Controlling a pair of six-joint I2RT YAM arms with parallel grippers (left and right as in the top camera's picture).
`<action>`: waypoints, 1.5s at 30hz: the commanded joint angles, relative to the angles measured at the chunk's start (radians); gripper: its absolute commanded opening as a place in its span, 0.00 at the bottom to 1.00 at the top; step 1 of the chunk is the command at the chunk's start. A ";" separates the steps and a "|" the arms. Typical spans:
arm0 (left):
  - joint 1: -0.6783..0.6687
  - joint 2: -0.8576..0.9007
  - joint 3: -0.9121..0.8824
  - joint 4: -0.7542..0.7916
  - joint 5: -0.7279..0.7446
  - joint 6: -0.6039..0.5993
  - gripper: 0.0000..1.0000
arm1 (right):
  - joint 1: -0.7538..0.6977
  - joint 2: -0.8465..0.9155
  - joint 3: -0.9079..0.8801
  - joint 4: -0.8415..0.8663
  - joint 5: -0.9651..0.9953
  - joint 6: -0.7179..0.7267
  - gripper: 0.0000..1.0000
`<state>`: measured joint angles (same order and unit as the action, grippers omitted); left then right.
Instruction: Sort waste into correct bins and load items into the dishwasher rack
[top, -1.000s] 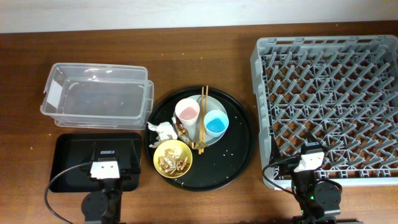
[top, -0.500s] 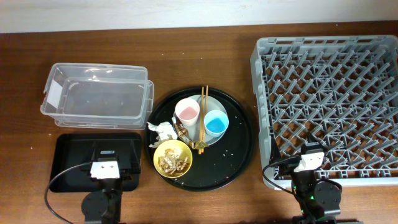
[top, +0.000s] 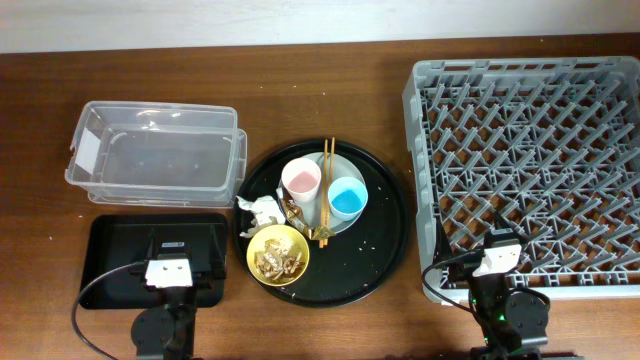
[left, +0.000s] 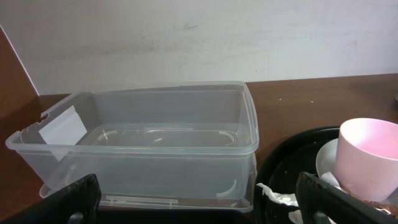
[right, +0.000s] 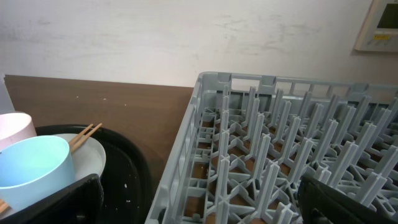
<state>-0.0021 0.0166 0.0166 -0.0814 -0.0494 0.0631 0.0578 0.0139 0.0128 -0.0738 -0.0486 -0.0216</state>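
Note:
On the round tray, a pink cup (top: 300, 181), a blue cup (top: 347, 199) and wooden chopsticks (top: 327, 170) rest on a pale grey plate (top: 340, 166). A yellow bowl (top: 278, 255) holds tan food scraps (top: 275, 263). White tissue (top: 260, 211) and a brown wrapper scrap (top: 292, 212) lie beside it. The clear tub (top: 155, 155) and black rectangular tray (top: 105, 250) sit at the left, and the grey rack (top: 530, 150) at the right. My left gripper (top: 180, 252) is open and empty over the black tray. My right gripper (top: 497, 250) is open and empty at the rack's front edge.
The large round black tray (top: 385, 240) sits in the middle of the brown table. The left wrist view shows the tub (left: 155, 137), pink cup (left: 367, 155) and tissue (left: 277, 196). The right wrist view shows the blue cup (right: 31, 165) and rack (right: 292, 143).

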 joint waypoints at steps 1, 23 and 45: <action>0.005 -0.008 -0.007 0.002 0.004 -0.006 0.99 | -0.006 -0.006 -0.007 -0.001 0.008 0.012 0.98; 0.005 -0.009 -0.007 0.004 0.003 -0.006 0.99 | -0.006 -0.006 -0.007 -0.001 0.008 0.012 0.98; 0.005 0.079 0.346 -0.189 0.417 -0.134 0.99 | -0.006 -0.006 -0.007 -0.001 0.008 0.012 0.99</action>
<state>-0.0002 0.0284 0.1410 -0.0795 0.3386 -0.0437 0.0578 0.0139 0.0128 -0.0738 -0.0486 -0.0219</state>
